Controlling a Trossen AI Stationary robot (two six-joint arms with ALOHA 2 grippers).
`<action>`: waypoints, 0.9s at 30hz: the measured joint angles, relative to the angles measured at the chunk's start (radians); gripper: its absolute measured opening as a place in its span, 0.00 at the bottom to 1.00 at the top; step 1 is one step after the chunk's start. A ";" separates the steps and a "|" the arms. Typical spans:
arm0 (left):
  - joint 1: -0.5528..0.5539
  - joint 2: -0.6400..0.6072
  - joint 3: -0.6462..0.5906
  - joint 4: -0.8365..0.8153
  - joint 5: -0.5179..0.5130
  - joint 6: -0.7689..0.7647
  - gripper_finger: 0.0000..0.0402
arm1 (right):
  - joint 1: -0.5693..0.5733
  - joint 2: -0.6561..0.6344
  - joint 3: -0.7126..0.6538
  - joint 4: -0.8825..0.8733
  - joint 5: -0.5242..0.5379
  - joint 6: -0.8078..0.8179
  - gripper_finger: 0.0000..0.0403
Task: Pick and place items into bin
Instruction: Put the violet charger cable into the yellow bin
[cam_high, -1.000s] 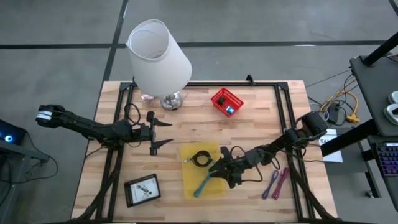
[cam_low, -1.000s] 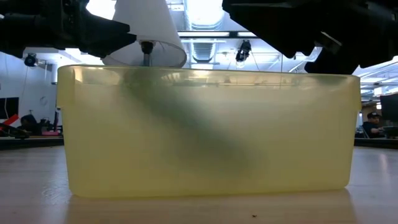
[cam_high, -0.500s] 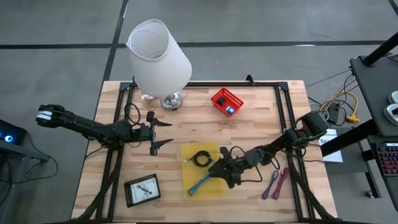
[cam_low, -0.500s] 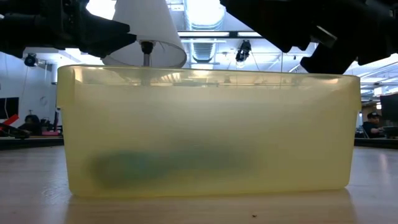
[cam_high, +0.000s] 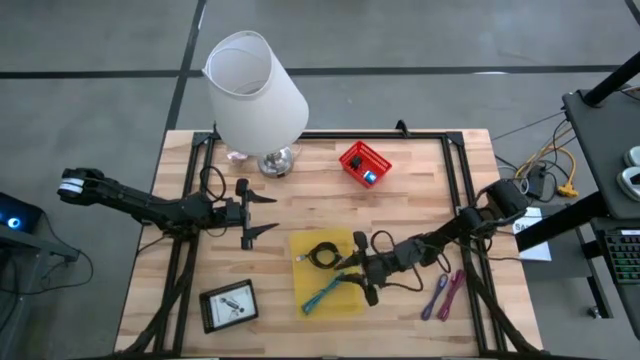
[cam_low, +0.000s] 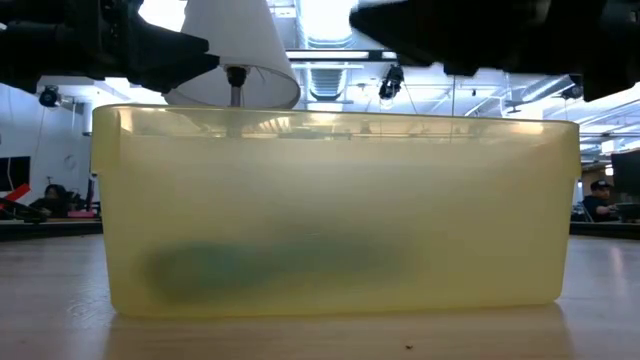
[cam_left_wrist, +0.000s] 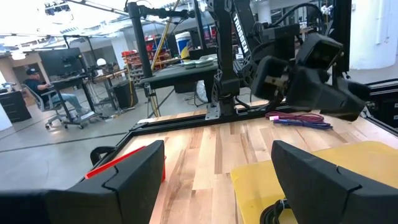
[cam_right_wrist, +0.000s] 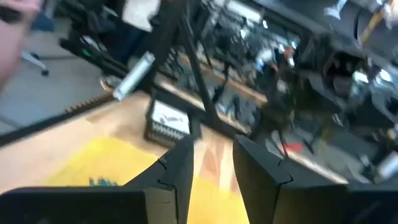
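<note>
A yellow bin (cam_high: 325, 272) sits on the table's near middle and fills the low view (cam_low: 330, 210). A teal strip (cam_high: 325, 293) lies flat on the bin floor and shows dimly through the wall (cam_low: 270, 265). A black coiled cable (cam_high: 322, 254) lies in the bin's far part. My right gripper (cam_high: 360, 276) hovers over the bin's right rim, open and empty (cam_right_wrist: 214, 168). My left gripper (cam_high: 262, 213) waits open left of the bin (cam_left_wrist: 217, 180). Pink-purple strips (cam_high: 445, 293) lie at the near right. A white card (cam_high: 229, 305) rests in a black tray at the near left.
A big white lamp (cam_high: 255, 95) stands at the far left. A red basket (cam_high: 363, 163) sits at the far middle. A black frame (cam_high: 460, 200) runs along the table's edges. Bare wood shows between my left gripper and the red basket.
The teal strip hung slanted in the bin from my right gripper; it has fallen and now lies flat on the bin floor. My right gripper has let go of it and still hovers over the bin.
</note>
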 joint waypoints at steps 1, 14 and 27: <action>0.000 0.000 0.000 0.000 0.000 0.000 0.69 | 0.004 -0.004 0.000 -0.029 0.024 0.011 0.26; 0.000 0.000 0.000 0.001 0.000 0.000 0.69 | 0.092 -0.185 0.126 -0.811 0.204 0.257 0.49; 0.000 0.000 0.000 0.001 0.000 0.000 0.69 | 0.177 -0.232 0.332 -1.584 -0.129 0.730 0.55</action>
